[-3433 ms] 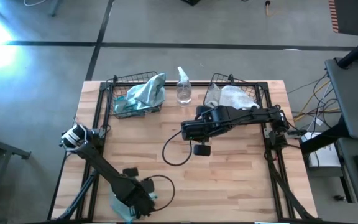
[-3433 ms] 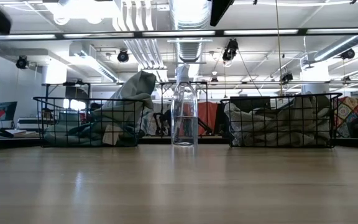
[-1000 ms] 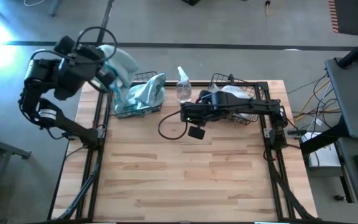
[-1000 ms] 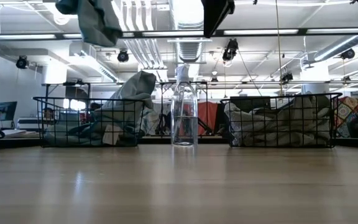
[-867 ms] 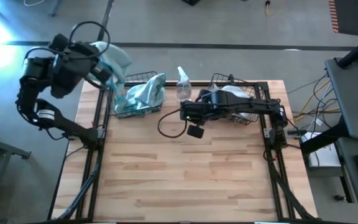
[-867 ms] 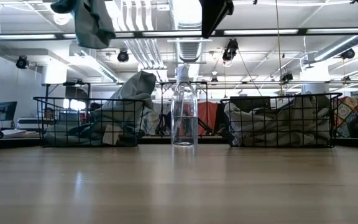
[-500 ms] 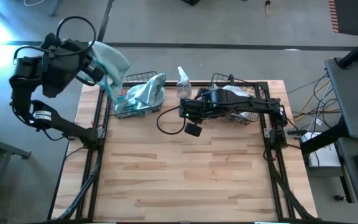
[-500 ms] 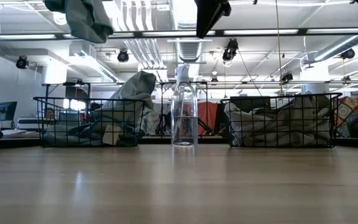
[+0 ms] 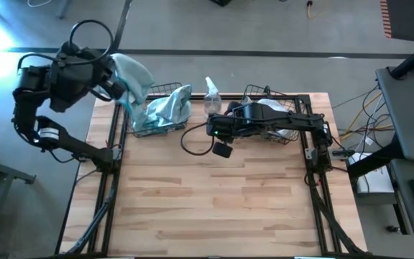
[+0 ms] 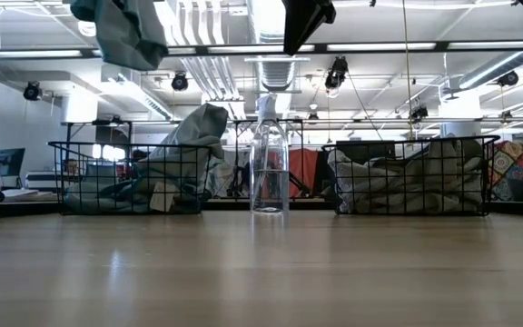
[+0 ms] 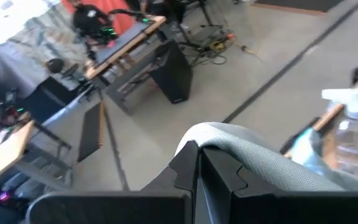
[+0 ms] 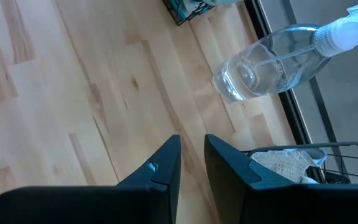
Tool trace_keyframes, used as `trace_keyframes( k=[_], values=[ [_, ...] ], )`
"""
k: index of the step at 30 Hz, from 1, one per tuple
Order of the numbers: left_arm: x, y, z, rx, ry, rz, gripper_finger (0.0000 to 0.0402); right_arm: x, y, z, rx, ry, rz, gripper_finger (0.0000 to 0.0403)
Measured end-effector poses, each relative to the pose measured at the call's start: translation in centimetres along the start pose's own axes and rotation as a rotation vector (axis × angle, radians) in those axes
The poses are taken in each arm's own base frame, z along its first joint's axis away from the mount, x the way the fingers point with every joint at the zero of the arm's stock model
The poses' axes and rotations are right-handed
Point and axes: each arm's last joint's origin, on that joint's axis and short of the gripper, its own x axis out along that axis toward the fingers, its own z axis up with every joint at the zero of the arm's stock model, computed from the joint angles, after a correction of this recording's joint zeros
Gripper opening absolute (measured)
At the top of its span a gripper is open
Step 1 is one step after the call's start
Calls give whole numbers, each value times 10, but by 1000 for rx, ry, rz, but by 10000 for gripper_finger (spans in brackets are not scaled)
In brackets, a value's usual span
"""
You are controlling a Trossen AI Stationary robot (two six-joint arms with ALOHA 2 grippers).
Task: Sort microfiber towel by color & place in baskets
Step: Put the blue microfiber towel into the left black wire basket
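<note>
The counter (image 9: 214,208) is pale wood planks and bare in front; the room behind, seen level across it, is an open workshop with ceiling ducts and strip lights.

With the bottle (image 9: 212,99) as landmark: a basket (image 9: 136,115) just to its left holds teal towels (image 9: 169,106), and a second basket (image 9: 302,109) just to its right holds pale ones (image 9: 273,109).

The left tool (image 11: 197,167) is pressed together, pinching a teal towel (image 9: 129,72) held high, left of the bottle and over the left basket's outer edge.

The right tool (image 12: 191,163) hangs near the bottle, just in front of it, fingers a little apart and holding nothing.

To do the drop well, I judge the left arm should bring the towel toward the bottle until it is over the basket's middle, lower it, then let go, so no corner drapes over the rim.
</note>
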Motion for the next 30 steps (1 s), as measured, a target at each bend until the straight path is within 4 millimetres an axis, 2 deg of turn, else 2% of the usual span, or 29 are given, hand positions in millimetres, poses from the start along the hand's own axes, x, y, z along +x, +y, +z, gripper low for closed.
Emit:
trace_keyframes(
  k=[7,12,21,30],
  values=[
    [4,-8,1,25,-28,-47,0,0,0,0,0,0,0,66],
    [6,-9,-5,23,-36,-41,0,0,0,0,0,0,0,66],
    [10,-12,-31,-38,-68,-30,0,0,0,0,1,-3,0,66],
    [23,-32,-67,-108,-120,-74,0,0,0,1,29,-14,4,66]
  ],
)
